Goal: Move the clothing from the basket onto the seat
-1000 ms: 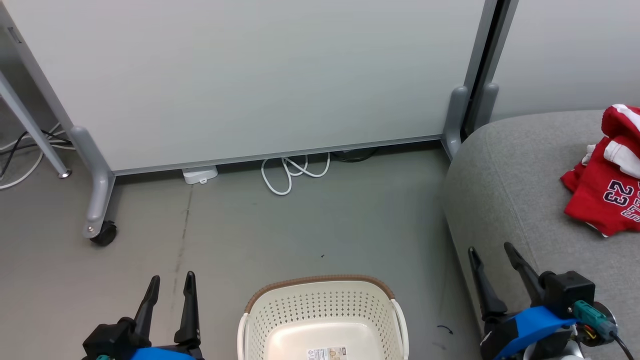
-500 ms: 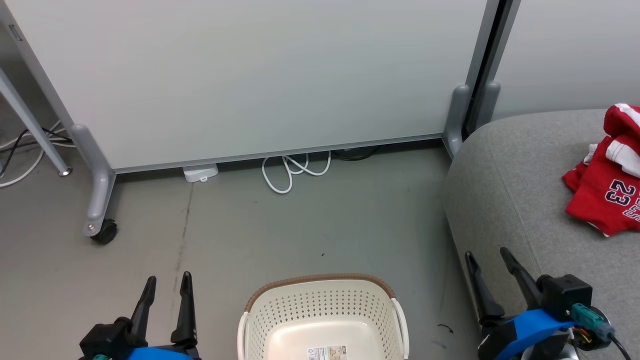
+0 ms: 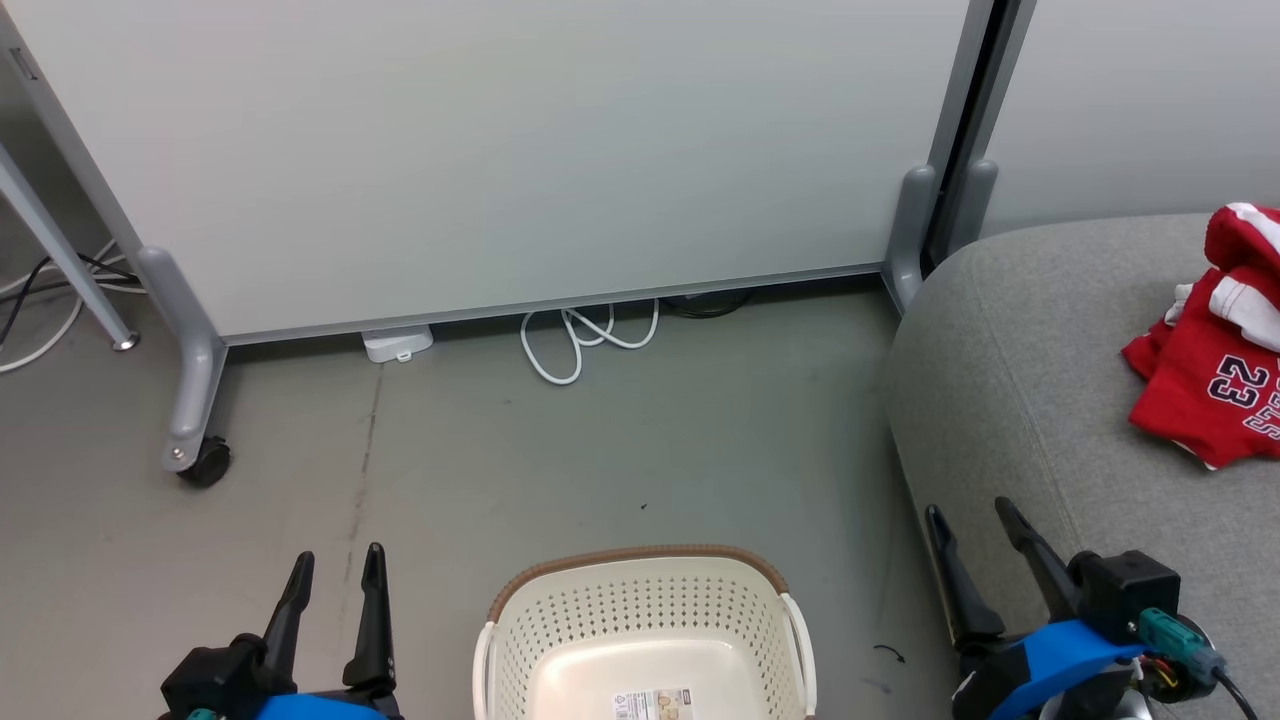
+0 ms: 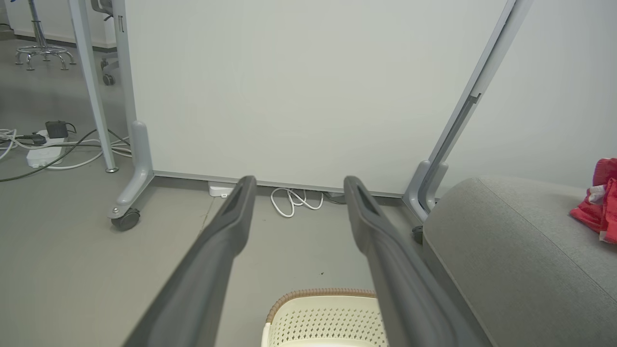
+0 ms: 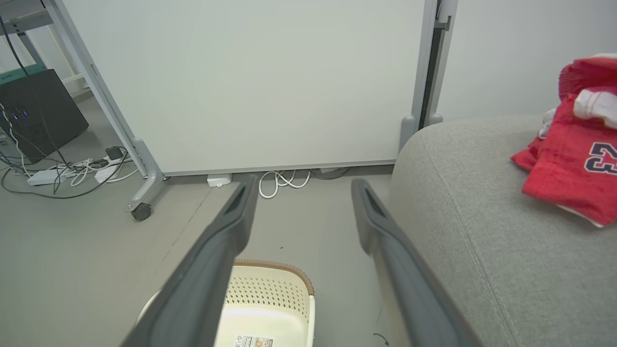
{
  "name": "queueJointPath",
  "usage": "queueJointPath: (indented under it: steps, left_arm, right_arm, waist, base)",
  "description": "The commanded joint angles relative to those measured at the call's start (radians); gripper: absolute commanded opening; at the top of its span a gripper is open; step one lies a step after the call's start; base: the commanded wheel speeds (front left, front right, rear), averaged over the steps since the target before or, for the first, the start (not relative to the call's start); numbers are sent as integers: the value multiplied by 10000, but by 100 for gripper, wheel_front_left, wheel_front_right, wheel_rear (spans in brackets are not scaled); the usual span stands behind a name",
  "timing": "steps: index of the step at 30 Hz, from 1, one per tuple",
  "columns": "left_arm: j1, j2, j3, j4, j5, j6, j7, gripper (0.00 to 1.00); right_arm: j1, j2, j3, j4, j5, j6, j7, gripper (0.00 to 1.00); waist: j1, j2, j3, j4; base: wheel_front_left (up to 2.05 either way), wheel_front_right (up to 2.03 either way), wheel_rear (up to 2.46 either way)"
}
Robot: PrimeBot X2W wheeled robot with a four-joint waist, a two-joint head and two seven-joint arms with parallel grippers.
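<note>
Much floor (image 3: pixel 600 450) between basket (image 3: pixel 640 553) rim and partition (image 3: pixel 500 150) — clothing (image 3: pixel 1205 395) on seat (image 3: pixel 1020 380).

A large pale partition panel (image 3: pixel 520 150) is standing on the smooth grey floor (image 3: pixel 560 460), its grey metal leg ending in a black caster wheel (image 3: pixel 205 462). A looped white cable (image 3: pixel 580 345) and a small white plastic box (image 3: pixel 397 343) are lying at the panel's foot. Off to one side, a white power strip (image 4: pixel 43 153) is lying among tangled cords.

Left gripper (image 3: pixel 340 557), right gripper (image 3: pixel 968 509): both spread wide, empty.
Left at lower left of the head view, fingers pointing up; right at lower right, fingers tilted up and leftward.
</note>
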Motion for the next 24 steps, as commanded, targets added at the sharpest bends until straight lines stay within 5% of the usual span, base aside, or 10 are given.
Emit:
queueJointPath:
  steps: [1,6,7,13,24]
  left_arm:
    - [-82,34,-5,-33,-4,-11,-26,100]
    - [-102,26,2,-62,28,-11,-26,100]
    - [0,-3,-3,-22,17,0,1,0]
    - [295,-154,-17,463,-37,0,82,0]
    - [36,-227,279,268,-1906,-2,631,0]
  right_arm:
    - [126,18,2,17,36,5,-12,100]
    - [106,18,-34,5,54,5,-9,100]
    - [0,0,-18,1,16,0,-2,0]
    - [191,8,-8,524,70,0,51,0]
    - [31,8,-219,492,2222,0,344,0]
  waist:
    - [0,-1,9,-3]
    - [0,-1,27,-11]
    - [0,-1,28,-12]
    - [3,-1,31,-14]
    - [3,-1,38,-10]
  base:
    - [0,0,0]
    - [0,0,0]
    - [0,0,0]
    - [0,0,0]
    - [0,0,0]
